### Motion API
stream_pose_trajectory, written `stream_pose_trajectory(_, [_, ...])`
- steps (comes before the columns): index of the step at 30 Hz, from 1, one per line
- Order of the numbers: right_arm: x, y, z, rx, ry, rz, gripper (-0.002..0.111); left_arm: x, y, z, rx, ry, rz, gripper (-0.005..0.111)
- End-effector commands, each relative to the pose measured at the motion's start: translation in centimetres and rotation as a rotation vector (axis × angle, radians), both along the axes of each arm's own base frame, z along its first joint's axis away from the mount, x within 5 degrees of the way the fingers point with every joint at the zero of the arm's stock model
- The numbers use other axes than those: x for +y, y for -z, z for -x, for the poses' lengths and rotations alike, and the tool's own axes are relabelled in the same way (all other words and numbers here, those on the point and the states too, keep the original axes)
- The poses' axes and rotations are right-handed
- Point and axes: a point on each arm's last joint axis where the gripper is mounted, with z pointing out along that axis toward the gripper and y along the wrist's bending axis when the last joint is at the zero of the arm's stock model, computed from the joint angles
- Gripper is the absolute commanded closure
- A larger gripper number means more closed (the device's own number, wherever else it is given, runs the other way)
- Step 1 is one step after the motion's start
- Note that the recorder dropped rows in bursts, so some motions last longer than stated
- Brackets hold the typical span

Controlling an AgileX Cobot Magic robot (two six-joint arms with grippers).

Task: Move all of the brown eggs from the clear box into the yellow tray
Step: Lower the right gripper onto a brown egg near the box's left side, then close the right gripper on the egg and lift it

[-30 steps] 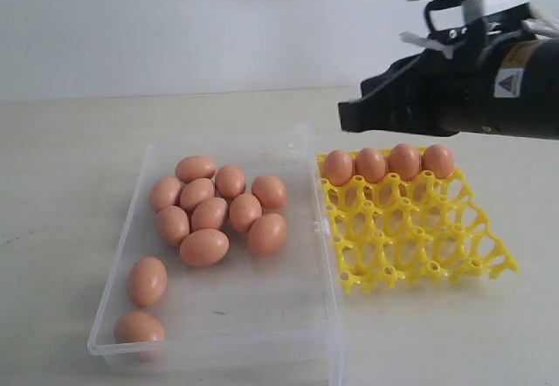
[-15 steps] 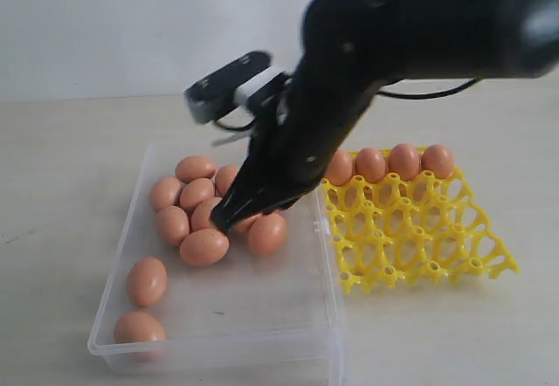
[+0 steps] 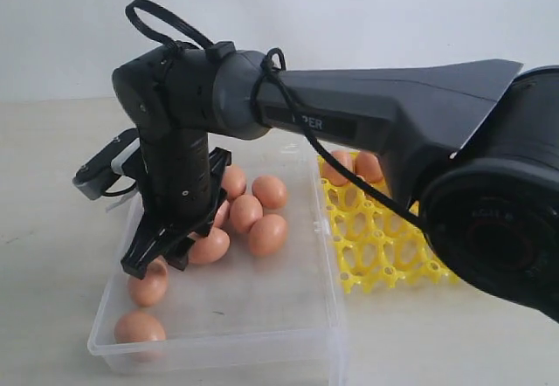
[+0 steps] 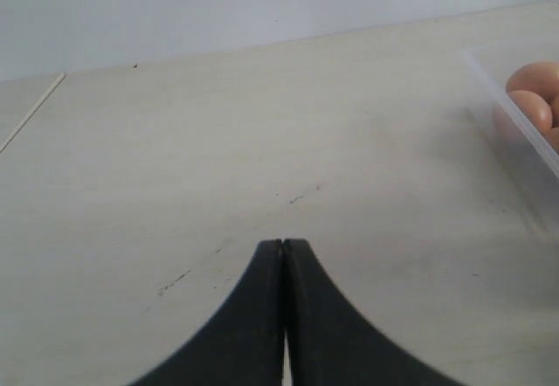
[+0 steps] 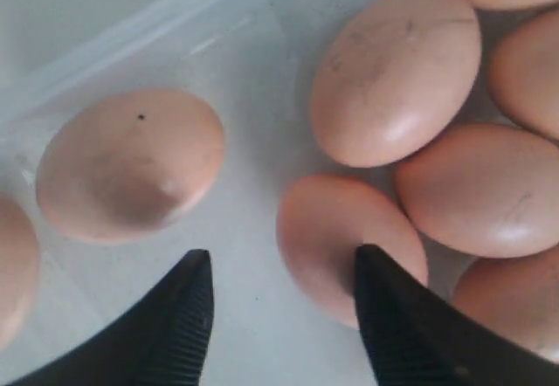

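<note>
- Over brown eggs [image 3: 267, 233] in the clear box [image 3: 220, 351], the right gripper [image 3: 155, 259] is hanging, jaws spread — holding nothing.
- Its arm is hiding part of the yellow tray [image 3: 374, 251].
- Left gripper [image 4: 284, 246] is squeezing closed.

White capital letters "PER" are printed on the grey forearm of the right arm [image 3: 367, 111]; the start of the word is hidden by a black cable [image 3: 281, 89]. Faint lettering is seen on the round black joint [image 3: 493, 229], too blurred to be read.
</note>
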Motion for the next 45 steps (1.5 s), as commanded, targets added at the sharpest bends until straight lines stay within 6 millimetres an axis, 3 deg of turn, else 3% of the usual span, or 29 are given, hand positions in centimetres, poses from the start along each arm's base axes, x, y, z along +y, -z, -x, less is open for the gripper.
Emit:
stream_pose_trajectory(1, [-0.1, 0.1, -0.7, -0.042, -0.011, 0.008, 0.049, 0.0, -0.2, 0.0, -0.016, -0.003, 0.005, 0.107])
stream_pose_trajectory(24, [0.0, -0.2, -2.1, -0.12, -0.008, -0.057, 0.049, 0.0, -0.2, 0.0, -0.016, -0.003, 0.005, 0.107])
stream_pose_trajectory(34, [0.8, 3.1, -1.6, -0.084, -0.032, -0.015, 0.049, 0.0, -0.2, 0.0, -0.016, -0.003, 0.005, 0.107])
stream_pose_trajectory(45, [0.5, 3.3, -1.4, -0.06, -0.028, 0.018, 0.049, 0.0, -0.2, 0.0, -0.016, -0.003, 0.005, 0.107])
